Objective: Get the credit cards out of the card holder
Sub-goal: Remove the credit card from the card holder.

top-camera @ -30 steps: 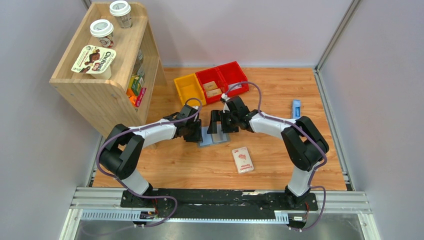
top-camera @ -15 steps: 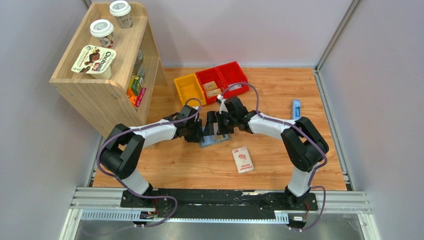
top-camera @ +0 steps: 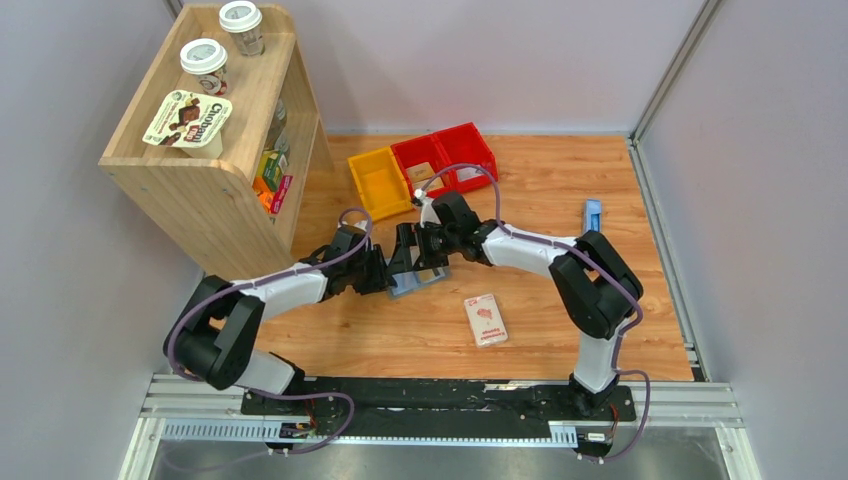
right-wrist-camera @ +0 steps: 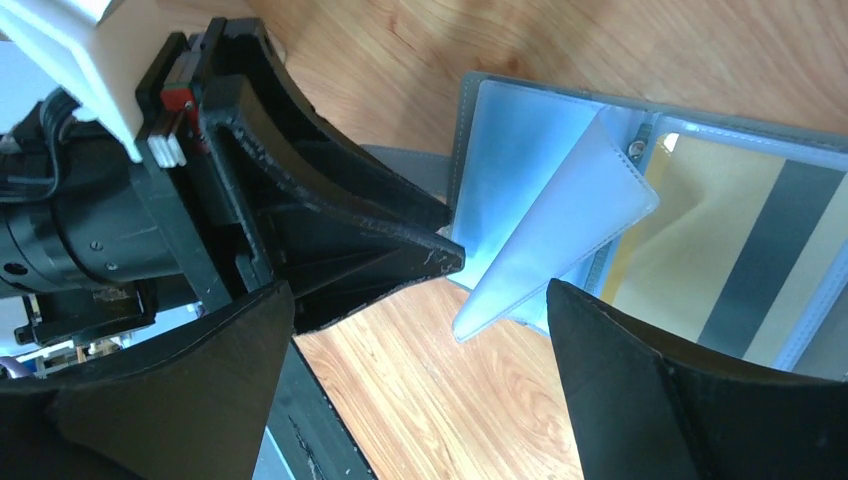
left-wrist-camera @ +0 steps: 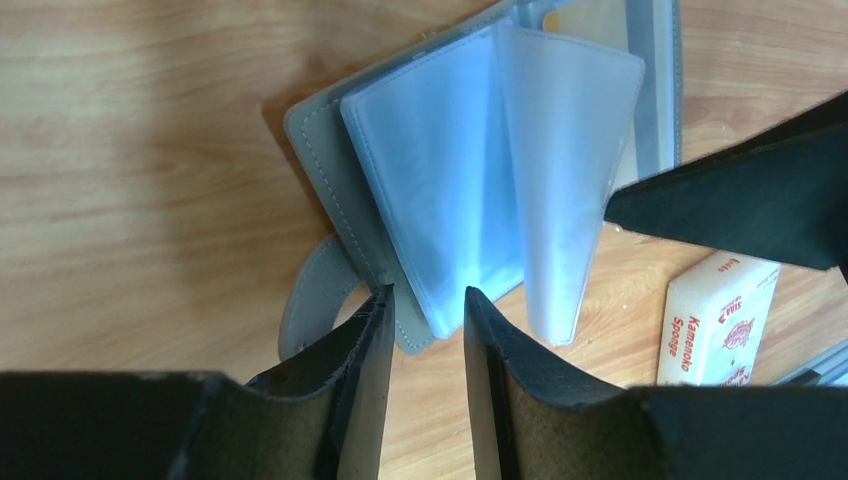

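The grey card holder (top-camera: 418, 281) lies open on the wooden table between both grippers, its pale blue clear pockets (left-wrist-camera: 450, 200) fanned up. A tan credit card (right-wrist-camera: 700, 250) with a dark stripe sits inside a clear pocket on the right half; its edge also shows in the left wrist view (left-wrist-camera: 585, 18). My left gripper (left-wrist-camera: 427, 300) is partly open, and the holder's near corner by the snap tab (left-wrist-camera: 310, 305) lies between its fingertips. My right gripper (right-wrist-camera: 420, 295) is wide open above the holder, one finger (right-wrist-camera: 640, 390) over the card's side and a loose pocket leaf (right-wrist-camera: 560, 230) between its fingers.
A white-and-pink sponge packet (top-camera: 485, 320) lies just right of the holder. Yellow (top-camera: 378, 180) and red bins (top-camera: 450, 158) stand behind it. A wooden shelf (top-camera: 215, 140) with cups stands at the back left. A small blue object (top-camera: 592, 216) lies far right.
Both arms have shifted to the left and the card holder has slid slightly left with them. Neither gripper's opening has changed.
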Action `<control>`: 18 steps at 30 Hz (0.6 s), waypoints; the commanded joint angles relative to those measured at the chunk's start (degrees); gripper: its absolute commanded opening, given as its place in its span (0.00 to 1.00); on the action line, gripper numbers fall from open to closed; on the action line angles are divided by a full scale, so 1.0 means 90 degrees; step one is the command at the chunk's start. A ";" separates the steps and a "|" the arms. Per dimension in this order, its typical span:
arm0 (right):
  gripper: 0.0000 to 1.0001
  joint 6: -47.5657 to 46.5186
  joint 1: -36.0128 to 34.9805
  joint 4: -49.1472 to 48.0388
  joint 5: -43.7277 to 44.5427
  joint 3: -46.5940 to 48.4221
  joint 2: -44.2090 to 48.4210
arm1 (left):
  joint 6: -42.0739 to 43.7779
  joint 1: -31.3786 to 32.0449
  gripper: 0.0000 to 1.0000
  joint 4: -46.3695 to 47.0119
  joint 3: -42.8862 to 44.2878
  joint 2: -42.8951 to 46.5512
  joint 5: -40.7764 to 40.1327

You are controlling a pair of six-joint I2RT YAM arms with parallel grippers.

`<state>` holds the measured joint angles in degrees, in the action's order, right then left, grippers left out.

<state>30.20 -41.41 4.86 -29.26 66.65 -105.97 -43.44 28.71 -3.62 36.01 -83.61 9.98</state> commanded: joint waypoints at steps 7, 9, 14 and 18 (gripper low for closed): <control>1.00 0.0287 -0.0184 -0.0482 -0.0577 0.0641 -0.0608 | -0.0437 -0.0055 0.43 0.0148 -0.0563 0.1136 -0.0610; 1.00 0.0404 -0.0204 -0.0774 -0.0801 0.0680 -0.0705 | -0.0466 -0.0074 0.43 -0.0007 -0.0583 0.1204 -0.0698; 1.00 0.0697 -0.0233 -0.1174 -0.1163 0.0680 -0.0891 | -0.0593 -0.0084 0.43 -0.0135 -0.0758 0.1556 -0.1039; 1.00 0.1097 -0.0243 -0.1818 -0.1582 0.0612 -0.0940 | -0.0613 -0.0094 0.43 -0.0203 -0.0847 0.1839 -0.1089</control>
<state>35.77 -43.11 -3.01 -38.20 70.81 -113.89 -47.75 28.32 -5.32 28.91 -70.28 2.20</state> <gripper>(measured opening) 0.998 0.434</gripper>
